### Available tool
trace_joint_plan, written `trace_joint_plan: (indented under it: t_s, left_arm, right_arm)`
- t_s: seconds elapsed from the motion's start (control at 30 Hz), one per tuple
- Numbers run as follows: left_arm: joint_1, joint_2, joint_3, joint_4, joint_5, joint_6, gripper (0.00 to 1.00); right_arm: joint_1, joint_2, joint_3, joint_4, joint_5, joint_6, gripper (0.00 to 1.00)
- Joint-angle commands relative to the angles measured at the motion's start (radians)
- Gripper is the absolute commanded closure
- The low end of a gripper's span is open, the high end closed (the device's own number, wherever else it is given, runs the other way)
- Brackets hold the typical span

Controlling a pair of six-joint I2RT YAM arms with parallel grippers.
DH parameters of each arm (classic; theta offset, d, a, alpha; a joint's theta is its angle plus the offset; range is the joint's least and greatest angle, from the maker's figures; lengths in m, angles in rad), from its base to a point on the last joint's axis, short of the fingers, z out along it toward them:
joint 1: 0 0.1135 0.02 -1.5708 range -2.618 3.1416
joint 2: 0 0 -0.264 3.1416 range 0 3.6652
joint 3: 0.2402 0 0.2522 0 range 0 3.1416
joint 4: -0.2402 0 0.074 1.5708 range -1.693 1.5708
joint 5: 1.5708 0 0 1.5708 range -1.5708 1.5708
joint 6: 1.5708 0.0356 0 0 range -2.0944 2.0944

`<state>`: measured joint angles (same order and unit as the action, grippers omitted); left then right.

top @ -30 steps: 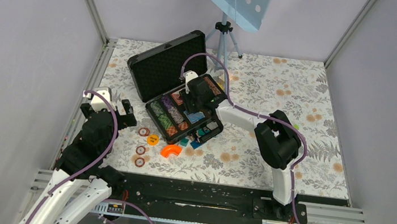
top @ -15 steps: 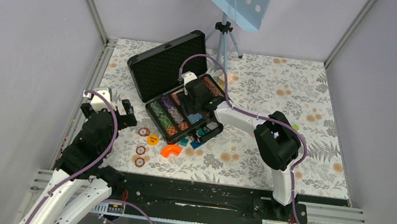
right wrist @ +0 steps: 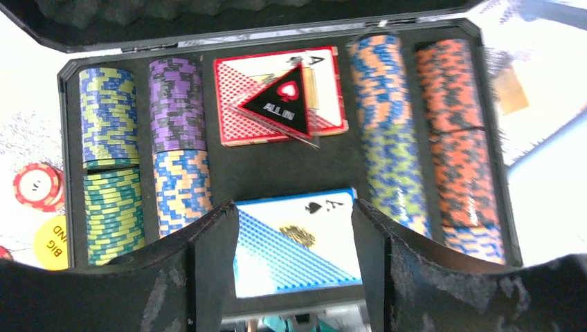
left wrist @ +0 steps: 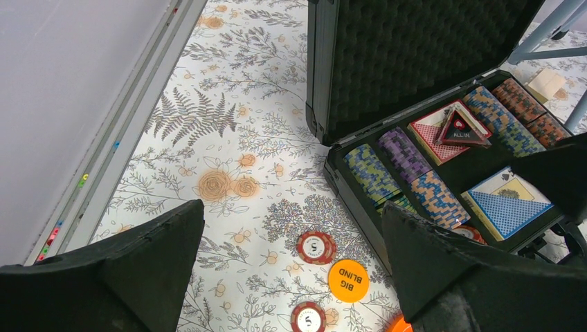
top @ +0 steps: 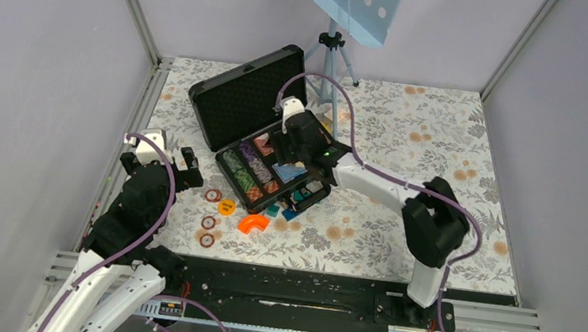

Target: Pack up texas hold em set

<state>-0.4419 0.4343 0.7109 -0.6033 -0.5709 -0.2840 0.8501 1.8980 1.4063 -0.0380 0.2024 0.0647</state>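
The case is lying open at the far left of the table. A tripod is standing just behind its far corner. Teal and blue blocks are touching its near edge, and an orange curved piece is lying just beside them. Three loose chips and a BIG BLIND disc are lying on the table near the case's left end.

The case's long axis is running from near left to far right. Its lid is leaning back along the far-left side, with the foam facing near right. Inside, chip rows are flanking a red deck and a blue deck, and an ALL IN triangle is lying on the red deck.

The right gripper is hanging over the blue deck with its fingers spread and empty. The left gripper is gaping wide in the air to the left of the loose chips and gripping nothing.
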Motion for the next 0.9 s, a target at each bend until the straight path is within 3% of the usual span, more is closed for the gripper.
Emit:
trace_joint_plan:
  t_s: [0.0,0.17,0.3,0.5,0.67,0.87]
  left_arm:
    - [0.003,0.003,-0.002,0.049,0.015,0.014,0.01]
    - [0.003,0.001,-0.002,0.047,0.017,0.014,0.01]
    - [0.004,0.001,-0.002,0.048,0.019,0.014,0.01]
    - [0.004,0.001,-0.002,0.049,0.022,0.016,0.01]
    - [0.003,0.000,-0.002,0.053,0.031,0.016,0.01]
    - [0.003,-0.003,-0.004,0.053,0.029,0.017,0.01]
  right_arm:
    - [-0.028,-0.171,-0.070,-0.031,0.138,0.088,0.32]
    - [-0.172,-0.312,-0.187,-0.219,0.152,0.303,0.30]
    - [-0.302,-0.448,-0.330,-0.271,0.166,0.368,0.28]
    - [-0.540,-0.589,-0.422,-0.393,0.190,0.481,0.16]
    - [-0.717,-0.529,-0.360,-0.480,0.136,0.516,0.15]
    - [-0.787,-0.411,-0.257,-0.558,0.122,0.522,0.15]
